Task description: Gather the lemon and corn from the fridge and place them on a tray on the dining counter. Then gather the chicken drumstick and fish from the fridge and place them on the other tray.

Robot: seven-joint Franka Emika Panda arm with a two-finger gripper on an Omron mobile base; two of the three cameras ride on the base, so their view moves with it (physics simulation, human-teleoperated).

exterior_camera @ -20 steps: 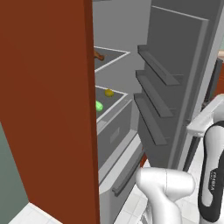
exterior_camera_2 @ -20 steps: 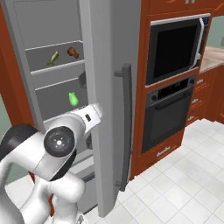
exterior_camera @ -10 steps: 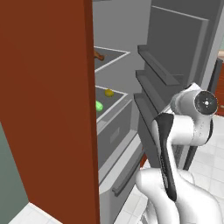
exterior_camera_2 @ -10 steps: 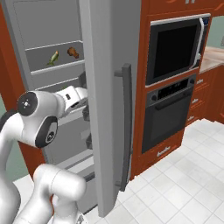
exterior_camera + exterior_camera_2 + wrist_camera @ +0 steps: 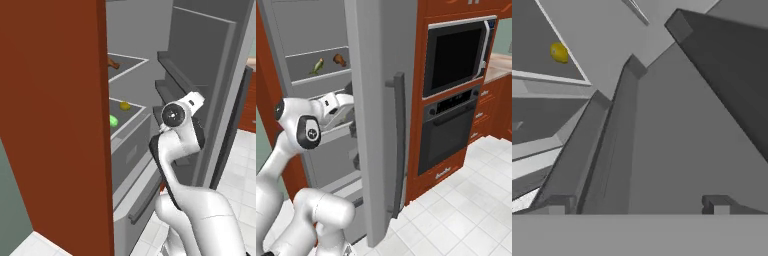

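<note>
the arm has been swinging up toward the open fridge; the claw (image 5: 637, 205) is spread wide, holding nothing. the lemon (image 5: 559, 52) is sitting mid-shelf near its front edge, door push beginning.

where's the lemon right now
The lemon sits on the fridge's middle shelf in the left base view, just behind and right of a green item; it also shows upper left in the hand view.

The fridge door (image 5: 383, 100) looks matt grey metal, its inner shelves (image 5: 175, 80) smooth grey plastic, the side cabinet panel (image 5: 55, 115) flat red-brown wood, and the oven glass (image 5: 453, 57) glossy black.
</note>
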